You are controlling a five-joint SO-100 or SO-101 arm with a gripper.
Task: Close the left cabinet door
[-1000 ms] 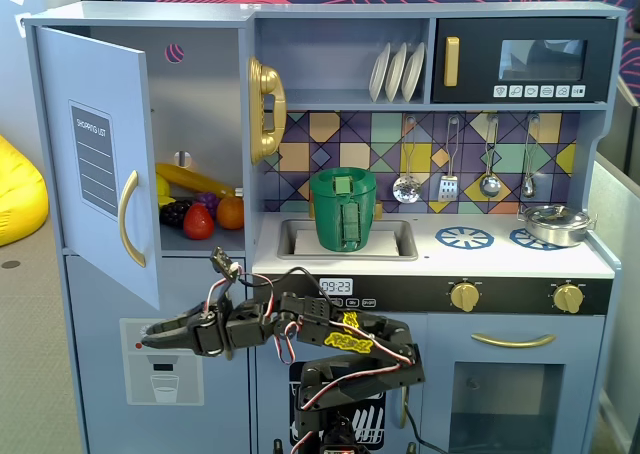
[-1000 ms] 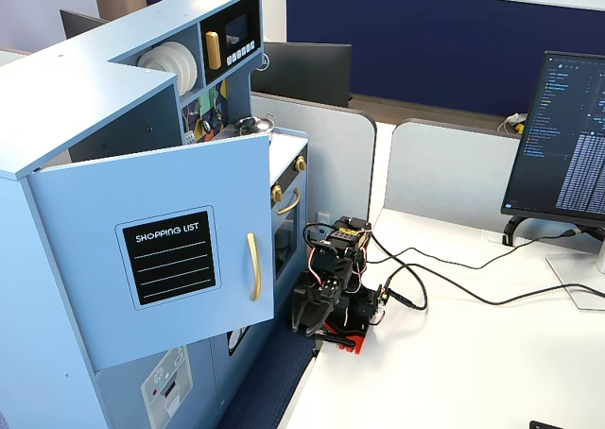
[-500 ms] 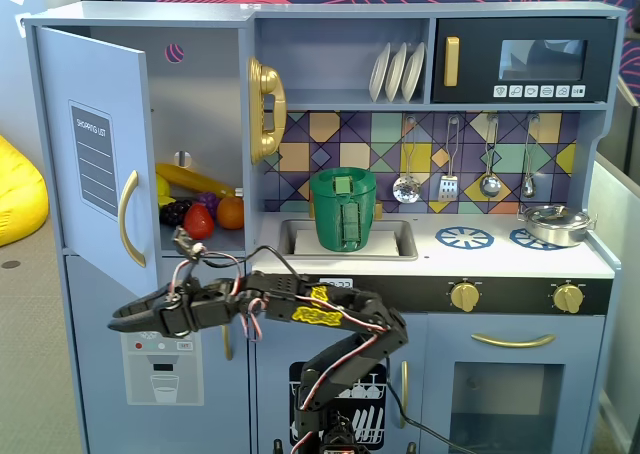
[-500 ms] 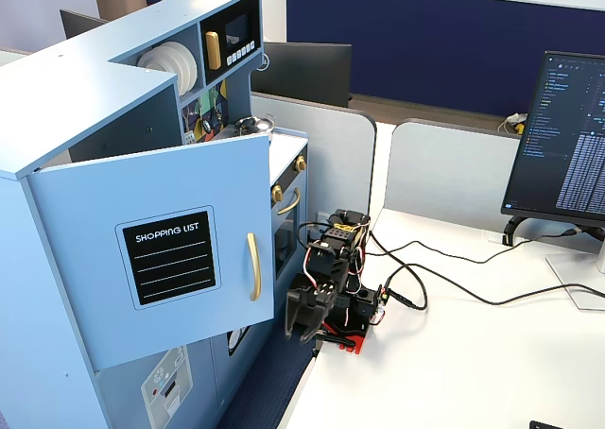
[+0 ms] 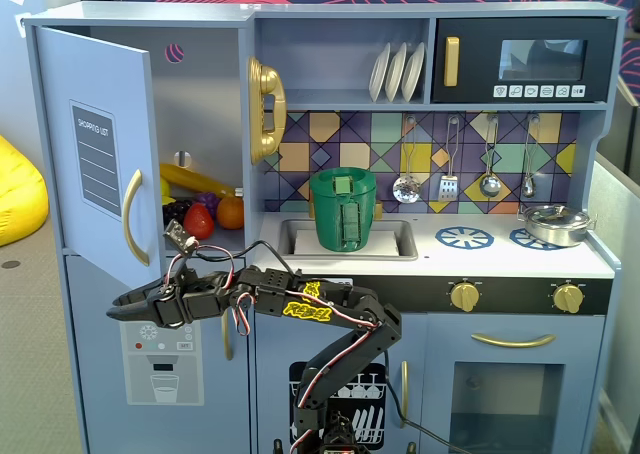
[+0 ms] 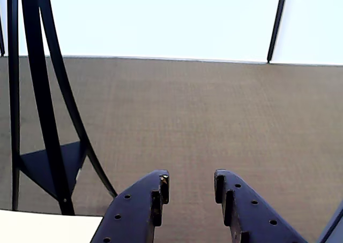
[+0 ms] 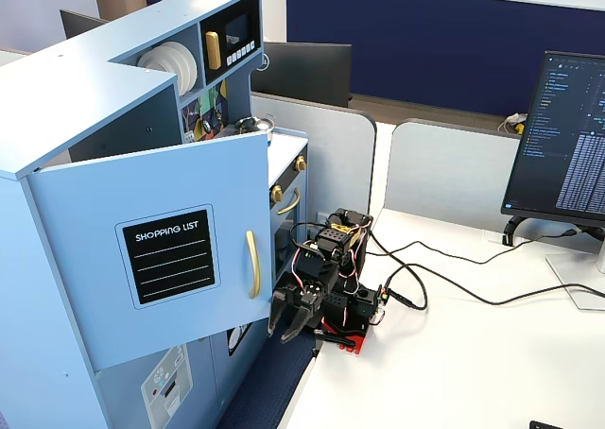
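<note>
Pincer (image 5: 118,314) spread open, nothing between the two dark fingers (image 6: 140,205); wrist view proves it, showing only bare carpet in the gap. Held out level toward the left of the fixed front view, low in front of the toy kitchen. No contact with anything yet.

Left cabinet door (image 5: 98,149) just above the pincer, standing wide open, its lower edge near the fingertips but apart from them. In the fixed side view, door (image 7: 170,259) to the left of the pincer (image 7: 288,317) and higher, swung out square from the cabinet front.

Likely trouble from here:
- Pincer sits below the door's bottom edge, so a straight sideways sweep could pass under the panel and miss it altogether.
- Rising without care could catch the fingers on the bottom edge or hook the gold handle (image 5: 131,217), jamming instead of pushing.
- Pushing close to the hinge side would give poor leverage; arm could stall or the light kitchen could shift.
- Reach may run short near the end of the swing, leaving the door ajar.

Looks of the door: tall light-blue rectangular panel, flat and smooth, black "SHOPPING LIST" panel (image 7: 170,255) with white ruled lines, curved vertical gold handle near the free edge. Probably light, swinging freely on its hinges.
</note>
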